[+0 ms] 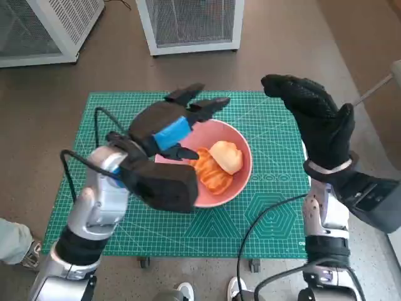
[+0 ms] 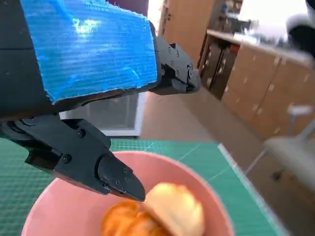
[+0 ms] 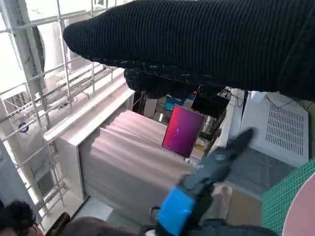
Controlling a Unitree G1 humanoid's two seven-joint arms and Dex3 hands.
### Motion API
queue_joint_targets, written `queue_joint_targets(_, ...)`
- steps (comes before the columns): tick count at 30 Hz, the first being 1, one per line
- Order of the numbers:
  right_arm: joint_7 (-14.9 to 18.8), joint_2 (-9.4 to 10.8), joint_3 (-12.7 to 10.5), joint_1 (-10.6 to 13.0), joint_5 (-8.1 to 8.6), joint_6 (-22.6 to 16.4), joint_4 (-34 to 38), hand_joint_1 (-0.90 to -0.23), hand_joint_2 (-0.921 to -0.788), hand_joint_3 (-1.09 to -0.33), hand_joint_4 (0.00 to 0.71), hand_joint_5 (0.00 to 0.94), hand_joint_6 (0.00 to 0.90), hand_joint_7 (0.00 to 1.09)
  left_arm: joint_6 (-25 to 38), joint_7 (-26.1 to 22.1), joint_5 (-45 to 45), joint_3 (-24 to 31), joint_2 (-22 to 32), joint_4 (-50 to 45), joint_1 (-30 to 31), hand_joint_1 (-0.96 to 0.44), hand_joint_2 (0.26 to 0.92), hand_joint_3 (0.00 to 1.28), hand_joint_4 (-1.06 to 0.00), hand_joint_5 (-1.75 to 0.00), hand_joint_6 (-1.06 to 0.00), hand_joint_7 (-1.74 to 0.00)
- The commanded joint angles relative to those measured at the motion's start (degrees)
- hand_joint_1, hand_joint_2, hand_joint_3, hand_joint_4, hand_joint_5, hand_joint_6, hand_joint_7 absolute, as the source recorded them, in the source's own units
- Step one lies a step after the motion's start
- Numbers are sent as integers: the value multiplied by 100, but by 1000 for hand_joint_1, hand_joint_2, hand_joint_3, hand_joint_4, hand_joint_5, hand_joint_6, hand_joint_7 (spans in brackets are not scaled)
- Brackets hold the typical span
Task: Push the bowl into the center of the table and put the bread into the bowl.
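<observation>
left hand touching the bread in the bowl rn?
Cannot tell. In the left wrist view a fingertip of the left hand ends right at the bread in the bowl, with no plain gap or contact; the head view doesn't settle it either.

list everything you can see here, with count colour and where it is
bowl: one, pink, near the middle of the mat
bread: pale bun and orange croissant-like pieces, in the bowl
mat: one, green, covering the table
cabinets: two, white with mesh fronts, on the floor beyond the table
people's feet: three, one beside the table and two at its near edge
left hand: black with blue tape, over the bowl, holding nothing
right hand: black glove, raised, fingers apart
</observation>
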Motion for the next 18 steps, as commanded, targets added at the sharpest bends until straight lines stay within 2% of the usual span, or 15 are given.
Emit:
queue_joint_targets(1, -64, -1, -8, 99, -31, 95, 4, -725, -921, -763, 206, 0, 122, 340, -381, 386, -825, 661, -137, -146, 291, -338, 859, 18, -9, 1, -186, 0)
queue_joint_targets(5, -136, -2, 5, 78, -63, 148, -63, -725, -921, -764, 206, 0, 121, 341, -1058, 649, -1744, 1155, -366, 140, 432, -415, 895, 45, -2, 1, -140, 0)
queue_joint_targets(11, -341, 10, 50, 47, -176, 284, -262, -727, -921, -768, 207, 1, 121, 344, -1877, 701, -3102, 1709, -773, 713, 547, -522, 918, 214, -3, -1, -133, -6)
queue_joint_targets(18, -604, 21, 106, 26, -319, 450, -500, -726, -921, -787, 207, 1, 117, 351, -2494, 851, -3609, 1955, -914, 1132, 641, -634, 921, 316, -75, -30, -147, -14)
